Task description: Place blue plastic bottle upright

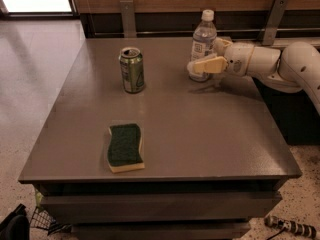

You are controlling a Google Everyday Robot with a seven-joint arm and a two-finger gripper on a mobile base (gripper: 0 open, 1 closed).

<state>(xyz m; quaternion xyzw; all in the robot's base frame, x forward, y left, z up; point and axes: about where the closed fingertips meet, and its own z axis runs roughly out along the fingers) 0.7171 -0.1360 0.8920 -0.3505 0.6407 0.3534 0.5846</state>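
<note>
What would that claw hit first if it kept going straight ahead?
The blue plastic bottle; the gripper sits right at its base. Beyond that, possibly the green can, though depth is unclear.

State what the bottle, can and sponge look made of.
Blue plastic bottle: clear plastic, see-through, white cap. Can: likely metal, shiny rim. Sponge: foam, green scouring top, yellow base. Gripper sits at the bottle's base.

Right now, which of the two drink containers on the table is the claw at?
The blue plastic bottle, upright with a white cap: the claw is at its lower half. The green drink can stands apart from the claw.
</note>
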